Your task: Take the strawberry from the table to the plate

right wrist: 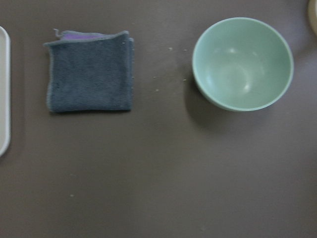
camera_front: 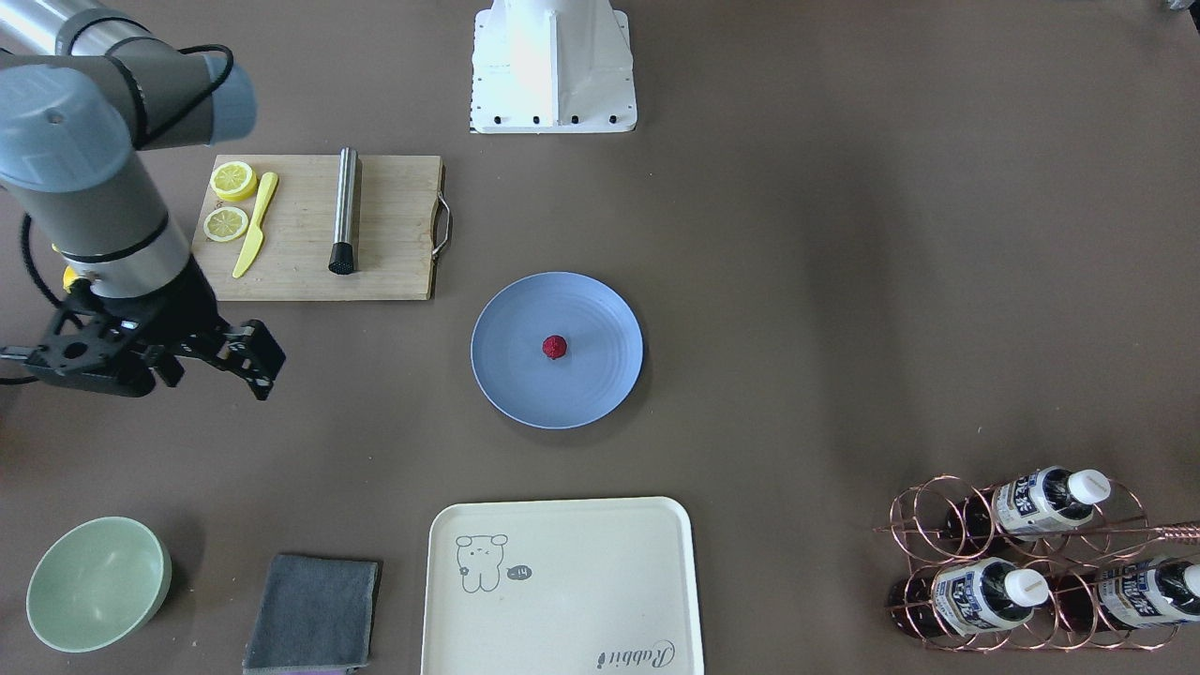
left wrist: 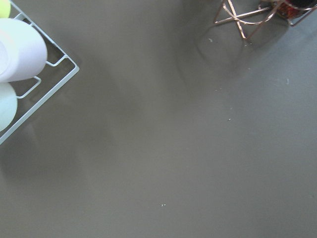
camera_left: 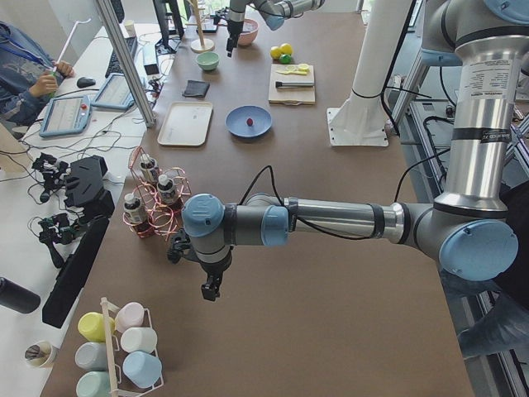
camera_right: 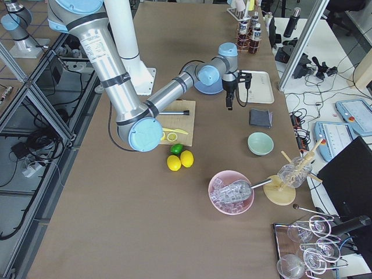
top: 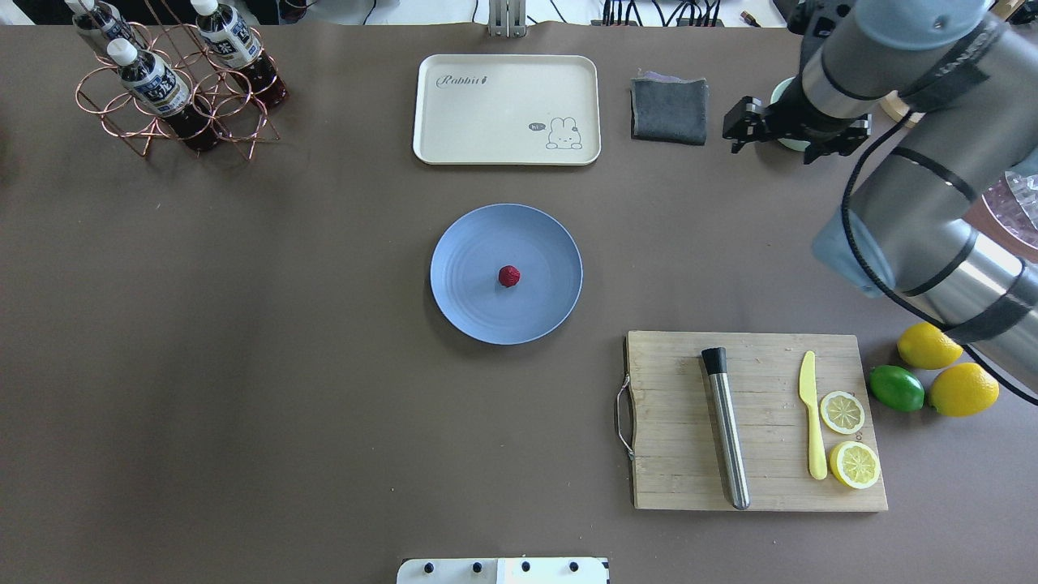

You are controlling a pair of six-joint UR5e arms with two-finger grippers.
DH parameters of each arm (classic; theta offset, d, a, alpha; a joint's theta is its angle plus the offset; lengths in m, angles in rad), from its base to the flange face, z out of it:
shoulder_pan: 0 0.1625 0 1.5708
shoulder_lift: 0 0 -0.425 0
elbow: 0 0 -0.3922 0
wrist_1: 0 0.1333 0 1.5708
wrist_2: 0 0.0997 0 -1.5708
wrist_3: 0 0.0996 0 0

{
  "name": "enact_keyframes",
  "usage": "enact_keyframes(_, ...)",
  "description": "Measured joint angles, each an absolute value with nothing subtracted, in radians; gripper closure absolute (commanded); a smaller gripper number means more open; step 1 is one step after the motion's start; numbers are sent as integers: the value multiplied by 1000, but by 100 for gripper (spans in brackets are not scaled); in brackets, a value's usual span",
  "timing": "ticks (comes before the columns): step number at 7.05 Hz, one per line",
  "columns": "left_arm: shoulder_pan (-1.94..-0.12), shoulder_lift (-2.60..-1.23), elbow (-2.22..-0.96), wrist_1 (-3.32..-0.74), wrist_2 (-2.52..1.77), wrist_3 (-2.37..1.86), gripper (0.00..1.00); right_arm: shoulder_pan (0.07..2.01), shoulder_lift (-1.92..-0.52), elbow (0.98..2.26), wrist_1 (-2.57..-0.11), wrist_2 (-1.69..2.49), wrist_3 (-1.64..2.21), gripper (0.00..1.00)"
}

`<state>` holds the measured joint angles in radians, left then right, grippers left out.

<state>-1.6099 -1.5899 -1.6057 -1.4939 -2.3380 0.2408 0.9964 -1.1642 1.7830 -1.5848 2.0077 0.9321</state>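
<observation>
1. Across the table, front-facing view: strawberry (camera_front: 554, 347) sits at the middle of the plate (camera_front: 518, 384), touching nothing else; plate lies flat on the table (camera_front: 797, 281) between the cutting board (camera_front: 394, 239) and the cream tray (camera_front: 581, 591); right gripper (camera_front: 255, 364) hangs at the view's left over bare table, just beside the board and well apart from the plate; cannot tell if its jaws are spread or closed.
2. Overhead view: berry again at plate centre; right gripper is over the far side, between the grey cloth (top: 669, 109) and the green bowl (top: 780, 113) (bowl mostly hidden behind the wrist); board carries a steel muddler (top: 724, 430), a yellow knife (top: 811, 422) and two lemon halves (top: 842, 412); two lemons (top: 928, 345) and a lime (top: 896, 388) lie beside its right end.
3. Exterior left: left gripper (camera_left: 212, 289), on the near arm, points down over bare table near the copper bottle rack (camera_left: 153, 203) and the cup rack (camera_left: 124, 347); spread or closed, cannot tell; red berry shows on the far plate.
4. Exterior right: right gripper points down by the tray's left edge; plate partly hidden behind the arm, berry not made out.
5. Left wrist view: bare table; cup rack corner at left, copper rack feet at top right; nothing here on the jaws.
6. Right wrist view: cloth at left, bowl at right, apart; tray edge at the left border.
</observation>
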Motion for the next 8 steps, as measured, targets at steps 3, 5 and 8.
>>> enact_keyframes(3,-1610,-1566,-1615,-1483,-2344,235,2,1232,-1398,1816,-1610,2088,429,0)
enact_keyframes(5,-1611,-1560,-1622,-1486,-2345,236,2,1391,-1519,1799,-1610,2156,131,0)
enact_keyframes(8,-1611,-1555,-1622,-1487,-2347,238,2,1514,-1645,1771,-1605,2220,-56,0)
